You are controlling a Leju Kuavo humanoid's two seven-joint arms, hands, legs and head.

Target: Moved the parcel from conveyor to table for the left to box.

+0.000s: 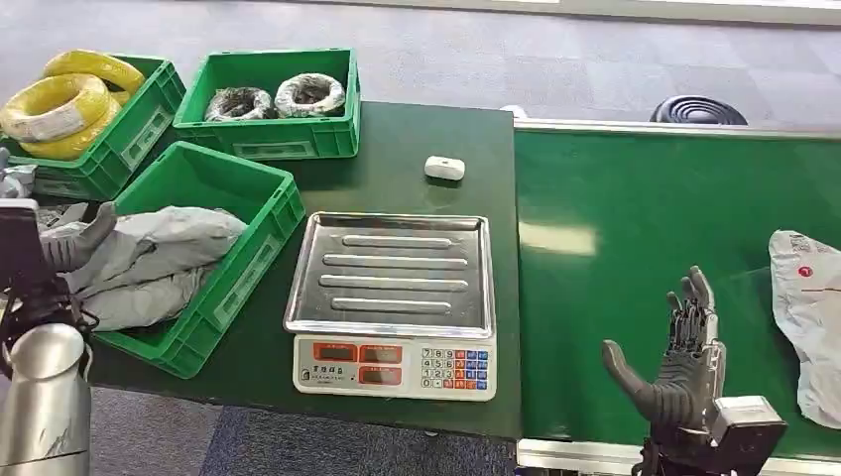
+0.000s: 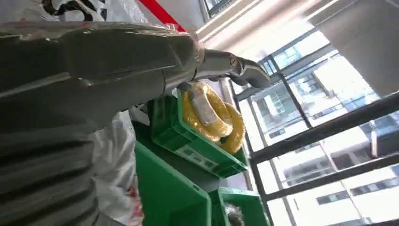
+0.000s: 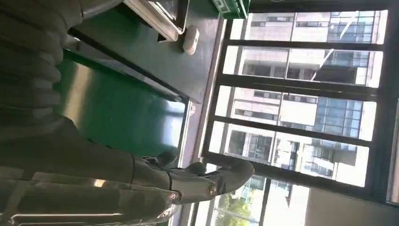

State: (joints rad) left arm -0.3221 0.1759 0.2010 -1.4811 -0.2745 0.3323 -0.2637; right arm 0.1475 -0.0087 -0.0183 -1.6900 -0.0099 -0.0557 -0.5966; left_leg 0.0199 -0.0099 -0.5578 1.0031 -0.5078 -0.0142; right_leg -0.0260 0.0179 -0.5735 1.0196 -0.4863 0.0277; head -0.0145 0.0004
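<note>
Grey-white plastic film, wrinkled and slack, makes up the parcel [image 1: 808, 317] lying on the green conveyor [image 1: 635, 258] at its right side, partly cut off by the picture's edge. It looks like a soft mailer bag: probably light, limp and a little slick, likely to sag and fold when lifted. A grip over its near edge or across the bulkier middle would suit it better than a pinch at a loose corner, which could slip.

Just left of it hovers the right hand [image 1: 679, 362], fingers spread and upright, thumb out, holding nothing and not touching the parcel. At the far side the left hand [image 1: 74, 248] rests against the grey bags [image 1: 159, 263] in the nearest crate [image 1: 248, 263]; it is open and grips none of them.

Counted: one parcel on the conveyor, three green crates on the table [image 1: 417, 129], one scale [image 1: 392, 302], one small white device [image 1: 444, 168], two dark cable coils [image 1: 276, 99], and what seem to be two yellow coils [image 1: 69, 99].
</note>
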